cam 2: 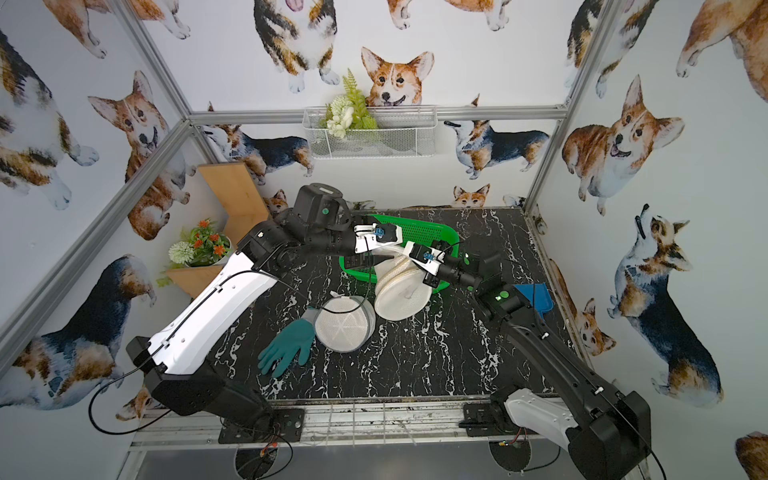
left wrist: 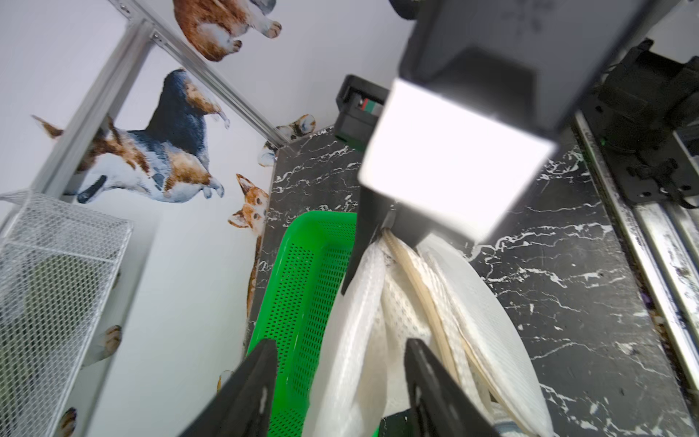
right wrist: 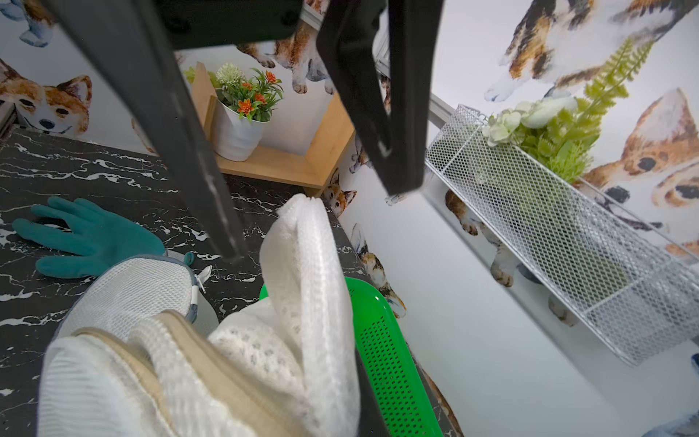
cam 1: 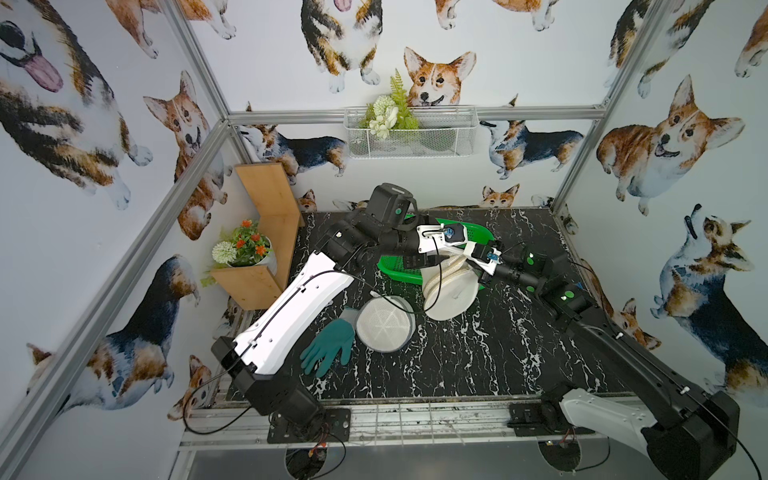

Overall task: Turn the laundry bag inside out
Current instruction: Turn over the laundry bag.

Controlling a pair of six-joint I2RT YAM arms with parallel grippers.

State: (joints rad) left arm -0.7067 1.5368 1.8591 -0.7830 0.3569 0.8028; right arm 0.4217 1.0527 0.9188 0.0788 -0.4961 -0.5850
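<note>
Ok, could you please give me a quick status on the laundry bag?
Left gripper: fingers open either side of the fabric. Right gripper: fingers shut on laundry bag trim. Green basket right beside it; teal glove apart.

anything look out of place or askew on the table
The teal glove lies loose on the table, its cuff against a second, grey-trimmed mesh bag. The laundry bag is crumpled and tilted across the edge of the green basket, pinched by the right gripper.

Teal glove point(cam 1: 328, 347), toward bench's front-left corner; green basket point(cam 1: 392, 270), near back edge; potted flowers point(cam 1: 245, 247), left edge; wire basket point(cam 1: 415, 139), back wall.
</note>
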